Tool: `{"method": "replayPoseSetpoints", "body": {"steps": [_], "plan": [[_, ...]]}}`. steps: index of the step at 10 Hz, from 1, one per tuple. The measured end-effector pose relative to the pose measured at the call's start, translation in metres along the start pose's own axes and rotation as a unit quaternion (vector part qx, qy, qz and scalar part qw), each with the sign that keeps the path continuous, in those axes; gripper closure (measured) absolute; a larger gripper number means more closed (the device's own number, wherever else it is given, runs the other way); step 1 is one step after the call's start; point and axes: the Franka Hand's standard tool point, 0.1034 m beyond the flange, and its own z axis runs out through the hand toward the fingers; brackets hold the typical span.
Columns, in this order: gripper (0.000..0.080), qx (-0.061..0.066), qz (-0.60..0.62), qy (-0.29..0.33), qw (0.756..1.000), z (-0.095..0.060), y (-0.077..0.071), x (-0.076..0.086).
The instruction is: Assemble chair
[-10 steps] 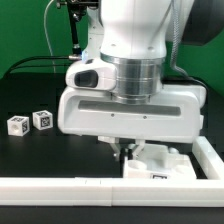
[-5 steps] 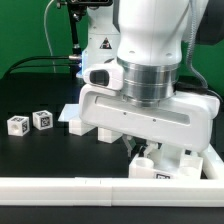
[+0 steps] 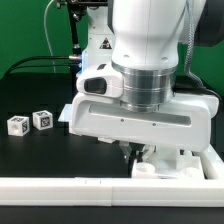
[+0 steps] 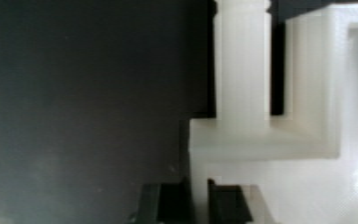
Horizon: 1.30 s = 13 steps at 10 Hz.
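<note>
Here, the gripper (image 3: 127,152) hangs low by chair pieces (image 3: 168,166).

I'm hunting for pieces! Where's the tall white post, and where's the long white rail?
tall white post (image 4: 242,62), wrist view, middle of its shaft.
long white rail (image 3: 60,188), exterior view, a bare stretch.

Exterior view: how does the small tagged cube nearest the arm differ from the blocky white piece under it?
The small white tagged cube is far smaller than the white blocky chair piece. The cube is plain; the chair piece is stepped. The cube stands free on the black table; the chair piece lies under the robot arm, beside the long white rail. Both are white.
</note>
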Motion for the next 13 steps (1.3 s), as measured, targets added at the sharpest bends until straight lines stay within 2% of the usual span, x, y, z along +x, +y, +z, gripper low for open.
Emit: {"method": "replayPoseSetpoints", "body": {"steps": [2,4,5,7,9,10,11,12,13], "plan": [[0.0767,-0.001,-0.006,-0.006,1.0,-0.001,-0.008,0.001],[0.0767,-0.008,-0.009,-0.007,1.0,-0.001,-0.008,0.001],[0.0767,-0.016,-0.012,-0.008,1.0,-0.001,-0.008,0.002],[0.0767,-0.015,-0.013,-0.008,1.0,-0.001,-0.007,0.002],[0.0475,-0.015,-0.012,-0.008,1.0,-0.001,-0.007,0.002],[0.0475,-0.016,-0.015,-0.008,1.0,-0.002,-0.007,0.002],[0.0273,-0.014,-0.025,-0.01,1.0,-0.011,-0.01,0.0],[0.0185,-0.011,-0.032,-0.008,0.999,-0.024,-0.016,-0.005],[0.0185,-0.01,-0.085,-0.009,0.996,-0.037,-0.018,-0.012]]}}
